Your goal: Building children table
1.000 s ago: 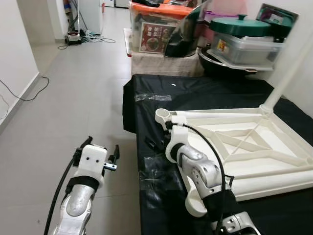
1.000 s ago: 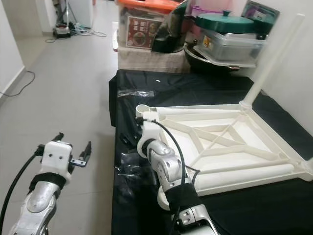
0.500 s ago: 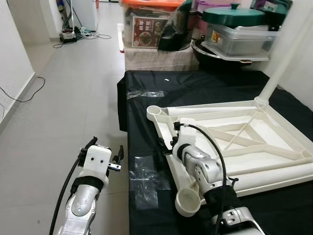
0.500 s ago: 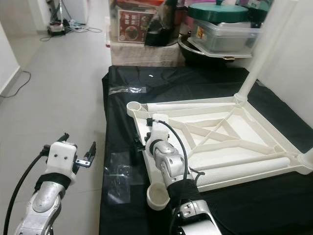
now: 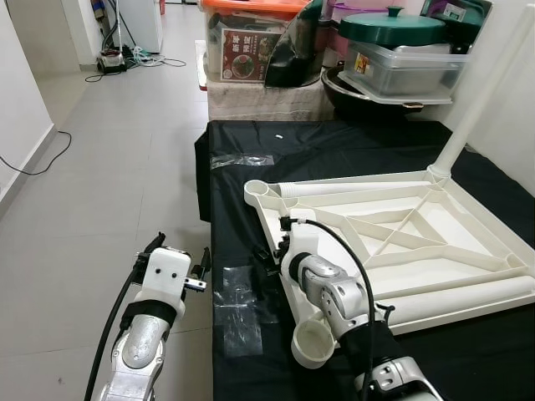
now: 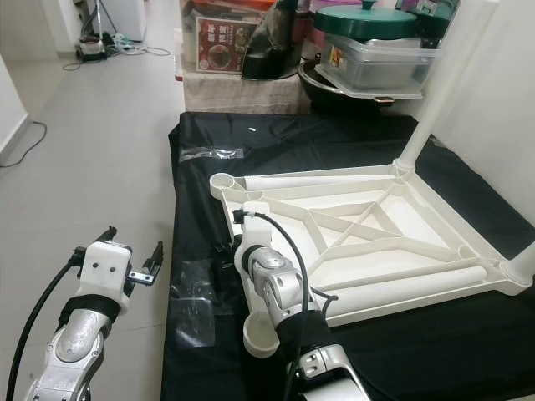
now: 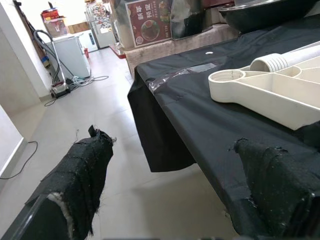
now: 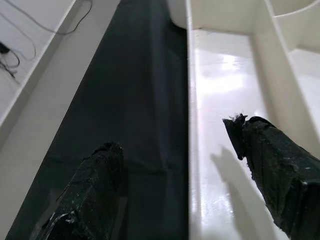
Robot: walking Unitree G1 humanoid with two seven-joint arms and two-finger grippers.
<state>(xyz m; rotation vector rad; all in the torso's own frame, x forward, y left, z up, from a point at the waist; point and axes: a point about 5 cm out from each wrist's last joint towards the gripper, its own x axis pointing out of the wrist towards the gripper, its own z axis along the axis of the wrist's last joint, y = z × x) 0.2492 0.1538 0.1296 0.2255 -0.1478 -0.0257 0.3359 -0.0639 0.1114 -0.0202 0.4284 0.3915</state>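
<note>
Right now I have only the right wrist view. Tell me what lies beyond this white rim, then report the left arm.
Observer: The white tabletop lies upside down on the black cloth, and one leg already stands upright in its far right corner.
Operator: Give me the nearest empty socket.
Observer: An empty round socket sits at the near left corner, on the same edge your right pincer straddles.
Operator: Now the left arm.
Observer: The left pincer is open, above the floor beside the cloth's hanging edge.
</note>
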